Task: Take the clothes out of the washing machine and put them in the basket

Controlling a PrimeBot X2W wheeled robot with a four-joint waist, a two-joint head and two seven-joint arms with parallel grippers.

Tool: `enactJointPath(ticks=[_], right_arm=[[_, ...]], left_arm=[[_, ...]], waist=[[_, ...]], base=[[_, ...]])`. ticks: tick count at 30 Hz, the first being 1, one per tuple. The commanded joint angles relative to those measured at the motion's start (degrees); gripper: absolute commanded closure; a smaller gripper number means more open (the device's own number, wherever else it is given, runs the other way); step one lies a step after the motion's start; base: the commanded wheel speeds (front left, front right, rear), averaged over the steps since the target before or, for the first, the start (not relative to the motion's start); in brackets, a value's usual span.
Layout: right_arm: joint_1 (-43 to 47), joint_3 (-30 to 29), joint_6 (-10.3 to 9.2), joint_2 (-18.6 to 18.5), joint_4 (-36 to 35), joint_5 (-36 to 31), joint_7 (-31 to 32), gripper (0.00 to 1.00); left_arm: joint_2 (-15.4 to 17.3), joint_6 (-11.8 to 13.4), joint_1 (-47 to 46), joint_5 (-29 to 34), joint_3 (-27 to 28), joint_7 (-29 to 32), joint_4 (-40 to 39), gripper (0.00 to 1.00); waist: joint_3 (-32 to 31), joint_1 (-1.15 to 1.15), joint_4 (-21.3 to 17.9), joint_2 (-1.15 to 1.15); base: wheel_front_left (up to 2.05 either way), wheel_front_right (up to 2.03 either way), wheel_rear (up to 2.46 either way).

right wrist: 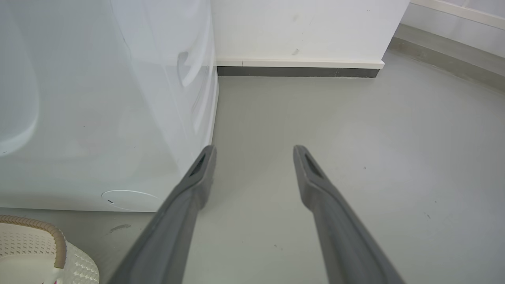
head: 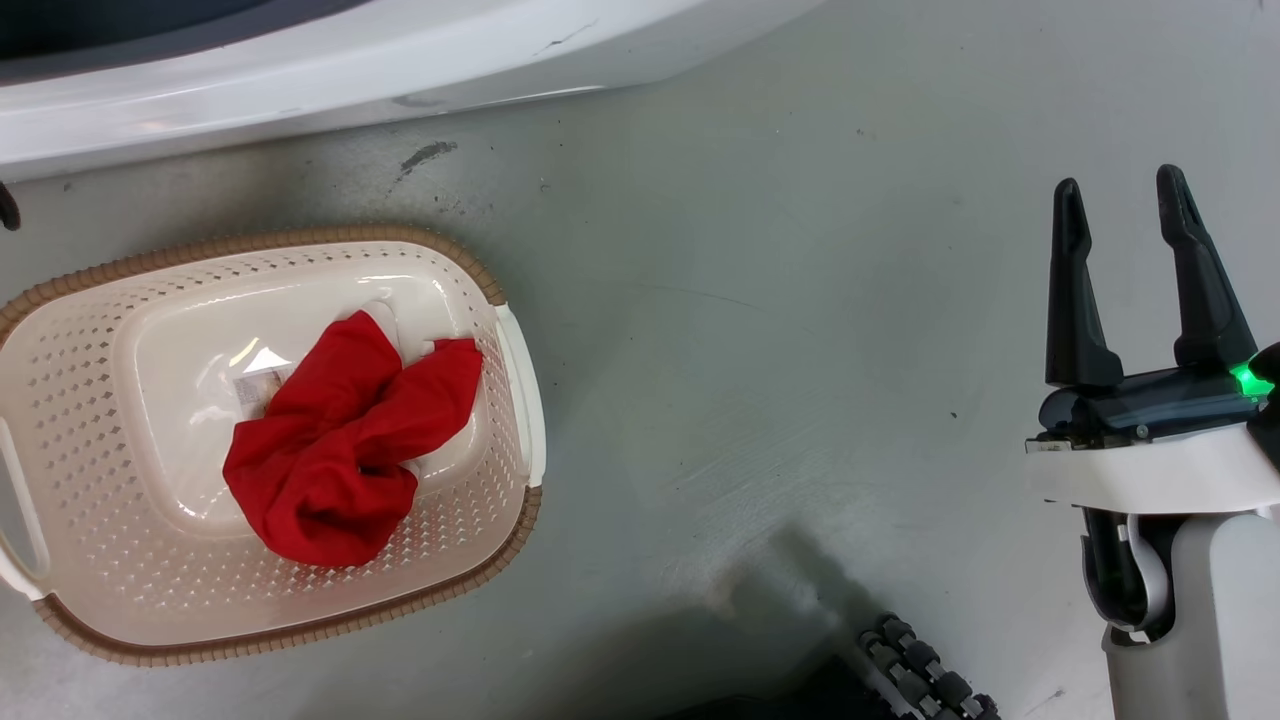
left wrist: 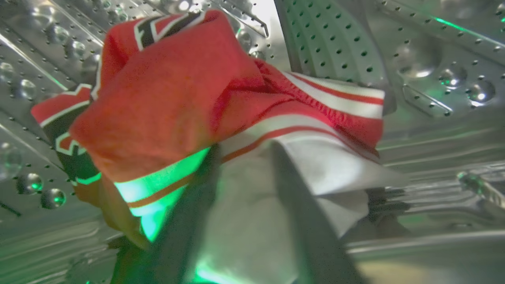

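Inside drum: one jersey | basket: one red garment

Green glow from the left gripper floods the blurred jersey at its out-of-focus fingers, the drum beyond glitters with glare, and the floor around the right gripper lies evenly bright.

A plain red garment lies crumpled in the cream, brown-rimmed basket beside the white washer. A striped-trim red jersey sits bunched in the steel drum.
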Motion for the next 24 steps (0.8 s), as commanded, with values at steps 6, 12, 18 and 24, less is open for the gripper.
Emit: enactJointPath(ticks=[6,12,18,24], right_arm=[[-0.9,0.2,-0.04,0.1,0.3,-0.1,-0.1,0.0],[0.0,0.2,-0.04,0.1,0.8,-0.8,-0.1,0.0],[1.8,-0.4,-0.04,0.1,1.5,-2.2,-0.1,0.0],[4.6,-0.3,-0.04,0.1,2.2,-4.4,-0.1,0.0]], left_arm=[[1.5,-0.4,1.1,-0.3,-1.0,-5.3,-2.7,1.0],[0.8,-0.8,3.1,-1.3,-1.2,-12.4,-2.8,1.0],[-1.0,-1.2,8.0,-3.2,-1.8,-21.9,-1.1,1.0],[-4.7,-1.3,16.1,-6.5,-2.7,-32.4,0.1,1.0]], waist=[[-1.1,-0.01,0.0,0.0],[-3.9,-0.01,0.9,0.0],[-9.4,-0.01,2.7,0.0],[-16.0,-0.01,5.6,0.0]], base=[[0.0,0.0,0.0],[0.0,0.0,0.0],[0.0,0.0,0.0],[0.0,0.0,0.0]])
